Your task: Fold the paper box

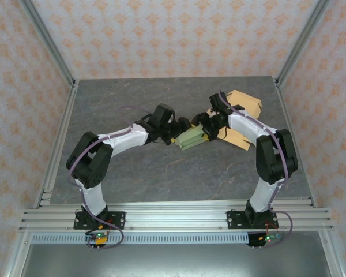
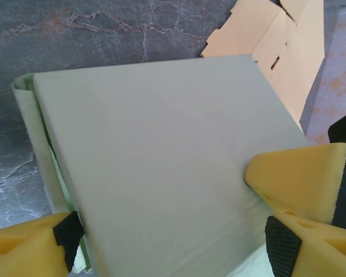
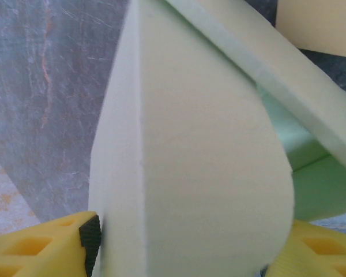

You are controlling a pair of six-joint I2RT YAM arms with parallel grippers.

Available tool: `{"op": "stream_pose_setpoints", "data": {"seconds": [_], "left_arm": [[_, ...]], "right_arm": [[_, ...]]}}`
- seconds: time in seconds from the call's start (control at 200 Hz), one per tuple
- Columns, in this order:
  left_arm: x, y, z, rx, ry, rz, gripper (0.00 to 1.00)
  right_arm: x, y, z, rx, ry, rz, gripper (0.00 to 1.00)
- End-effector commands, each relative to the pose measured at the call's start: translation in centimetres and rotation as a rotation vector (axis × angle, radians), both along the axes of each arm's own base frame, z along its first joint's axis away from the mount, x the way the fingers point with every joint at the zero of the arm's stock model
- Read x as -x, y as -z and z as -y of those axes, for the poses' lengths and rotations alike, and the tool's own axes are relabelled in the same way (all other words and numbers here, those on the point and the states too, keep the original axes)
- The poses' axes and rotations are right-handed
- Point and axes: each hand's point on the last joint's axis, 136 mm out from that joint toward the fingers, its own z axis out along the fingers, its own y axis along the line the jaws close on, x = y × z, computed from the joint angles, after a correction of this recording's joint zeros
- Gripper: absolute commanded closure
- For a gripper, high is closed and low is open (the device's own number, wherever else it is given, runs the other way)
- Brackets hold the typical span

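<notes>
On table, paper box between jaws, right grip obscured

Top camera looks down from behind; 2 wrist cameras closely share the box

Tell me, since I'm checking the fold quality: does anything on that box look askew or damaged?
The green paper box, mid-table, looks unevenly closed. In the left wrist view its side flap stands apart from the top panel, and in the right wrist view a rounded flap bows outward. No tears visible.
</notes>
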Motion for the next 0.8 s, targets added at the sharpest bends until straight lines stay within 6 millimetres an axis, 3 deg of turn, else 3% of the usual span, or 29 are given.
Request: {"op": "stream_pose_setpoints", "data": {"seconds": [0.0,0.42,0.521,0.621,0.671,0.796], "left_arm": [[0.7,0.0,0.9,-0.015,0.088,0.033,0.14],[1.0,-0.5,0.7,-0.107,0.201,0.071,0.13],[1.2,-0.8,-0.2,-0.168,0.226,0.095,0.13],[1.8,-1.0,-1.2,-0.236,0.266,0.118,0.13],[2.0,-0.8,-1.6,-0.268,0.280,0.124,0.13],[1.9,-0.6,-2.1,-0.276,0.268,0.151,0.13]], "right_arm": [[2.0,-1.1,0.1,-0.016,-0.045,-0.008,0.25],[2.9,-5.6,3.5,-0.010,-0.010,0.059,0.16],[4.3,-6.9,3.7,-0.003,-0.056,0.068,0.18],[4.7,-7.0,5.7,0.123,-0.073,0.116,0.22],[4.7,-6.6,6.7,0.197,-0.085,0.118,0.29],[4.6,-5.7,5.7,0.231,-0.163,0.123,0.33]]}}
